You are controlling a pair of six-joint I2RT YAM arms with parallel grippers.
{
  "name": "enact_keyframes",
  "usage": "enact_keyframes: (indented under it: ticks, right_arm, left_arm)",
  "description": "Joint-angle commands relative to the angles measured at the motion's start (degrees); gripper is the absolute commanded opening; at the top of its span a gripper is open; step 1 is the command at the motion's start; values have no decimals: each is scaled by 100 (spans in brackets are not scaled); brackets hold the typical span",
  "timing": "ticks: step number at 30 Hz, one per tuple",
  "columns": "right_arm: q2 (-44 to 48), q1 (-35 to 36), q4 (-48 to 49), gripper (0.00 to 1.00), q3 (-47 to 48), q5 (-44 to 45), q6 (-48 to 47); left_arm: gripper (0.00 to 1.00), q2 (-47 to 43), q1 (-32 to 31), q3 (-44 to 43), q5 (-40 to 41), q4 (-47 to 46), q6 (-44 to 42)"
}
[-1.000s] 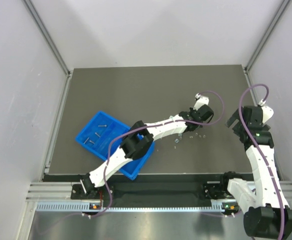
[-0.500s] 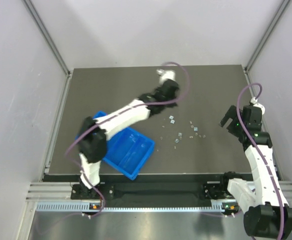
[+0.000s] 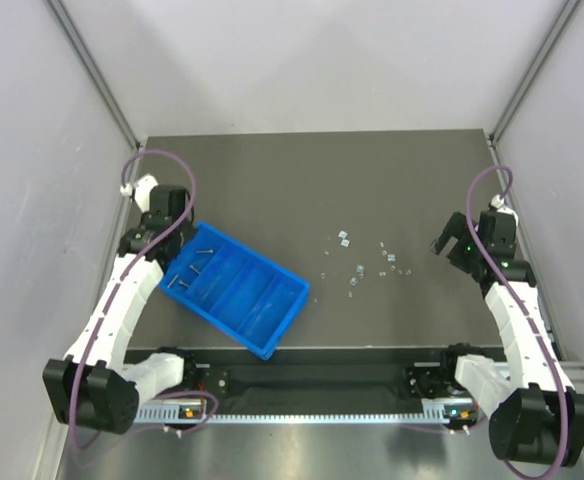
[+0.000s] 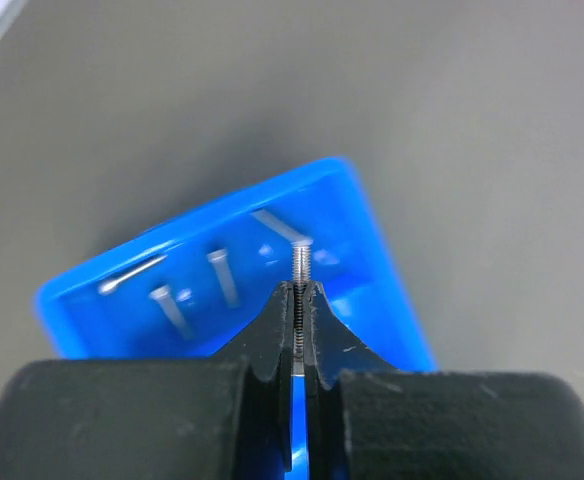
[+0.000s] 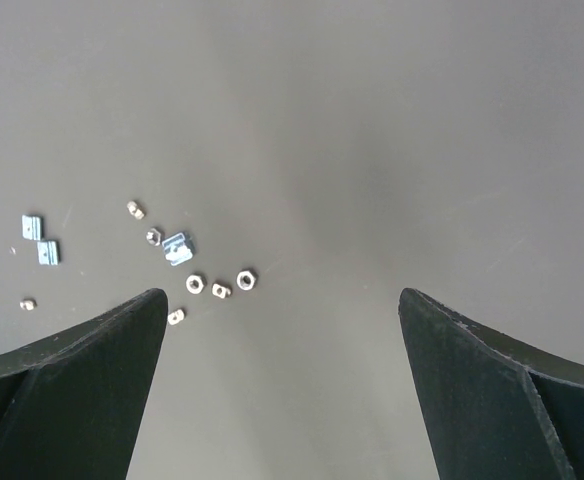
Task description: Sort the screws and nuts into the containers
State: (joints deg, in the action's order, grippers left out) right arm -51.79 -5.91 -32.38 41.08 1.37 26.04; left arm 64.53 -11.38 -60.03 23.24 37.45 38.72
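At the far-left end of the blue tray, L gripper is clamped tight on one screw. The shaft is pinched upright betw. the fingertips, its tip poking out past them. From the top cam those fingertips are hidden under the wrist body, so the held screw can't be seen there. The wrist view cuts off most of the tray behind the gripper's black bulk. Only the end compartment shows, w/ approx. four loose screws lying in it (one blurred near the rim). Whether the held screw touches the tray: can't tell.

R gripper hangs over the right side of the dark table, jaws spread wide, nothing betw. them and touching nothing. Its fingers fill the lower corners of its view, cropped by the frame. Nuts lie scattered on the table ahead-left of it, well apart from the tray. A few squarish silvery bits sit among them, type hard to make out. On the top cam the whole scatter is mere specks betw. tray and R arm; nuts vs screws can't be told.
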Motion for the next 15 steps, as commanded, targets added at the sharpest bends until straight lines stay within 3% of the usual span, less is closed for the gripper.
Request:
enact_keyframes:
  ticks: [1,6,15]
  right_arm:
    - [-103,-7,373,100,23,-110,32]
    - [-25,2,364,100,-56,-110,103]
    - [55,2,373,100,-170,-31,138]
  left_arm:
    - [0,-90,337,508,-233,403,127]
    - [0,-11,461,887,-294,307,-4]
    - [0,209,540,809,-154,297,100]
